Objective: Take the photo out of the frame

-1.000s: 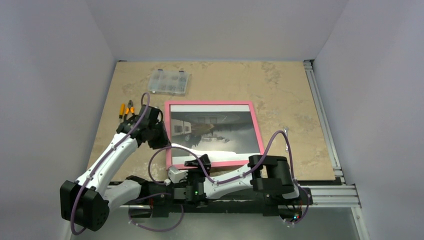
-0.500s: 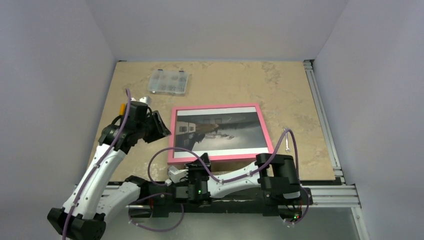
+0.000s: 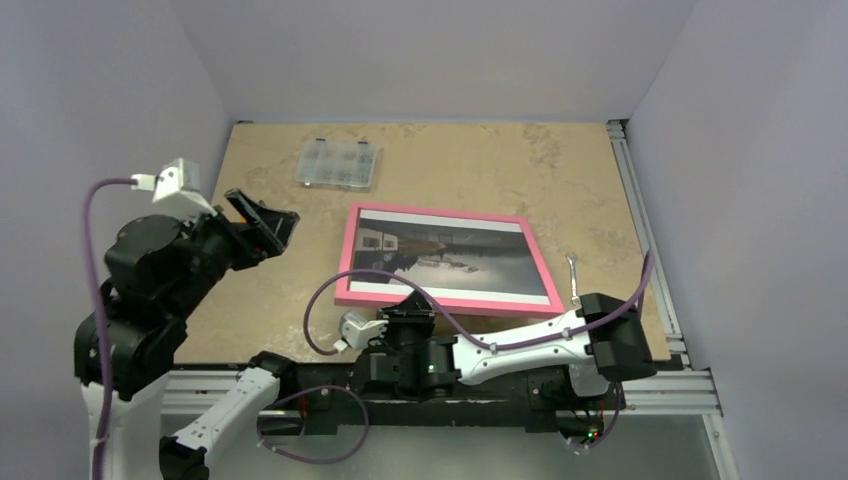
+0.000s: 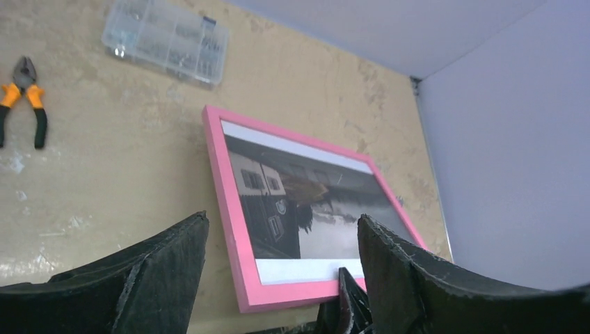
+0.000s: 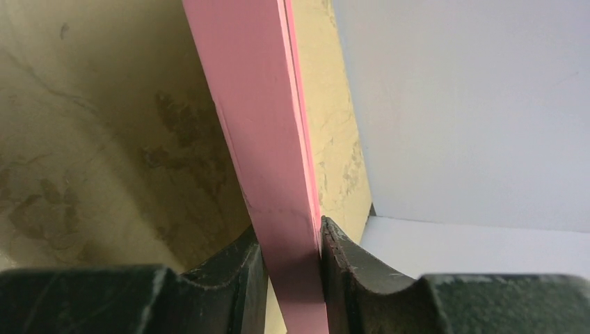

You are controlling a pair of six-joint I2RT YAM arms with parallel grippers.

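The pink frame (image 3: 349, 262) lies mid-table with the dark grey photo (image 3: 450, 252) still inside it, white bands along its far and near edges. The frame's near edge looks raised off the table. My right gripper (image 3: 411, 306) is shut on that near edge; the right wrist view shows the pink rail (image 5: 257, 125) pinched between both fingers of the right gripper (image 5: 289, 233). My left gripper (image 3: 262, 222) hangs high, to the left of the frame, open and empty. Through the open left gripper (image 4: 282, 219) I see the frame (image 4: 224, 188) and the photo (image 4: 313, 209) below.
A clear plastic compartment box (image 3: 339, 164) sits at the back left. Orange-handled pliers (image 4: 24, 97) lie left of the frame, hidden under the left arm in the top view. An aluminium rail (image 3: 650, 250) runs along the table's right side, with walls close around.
My left gripper opened and rose up and away to the left of the frame. My right gripper closed on the frame's near edge, and the frame shifted right and tilted.
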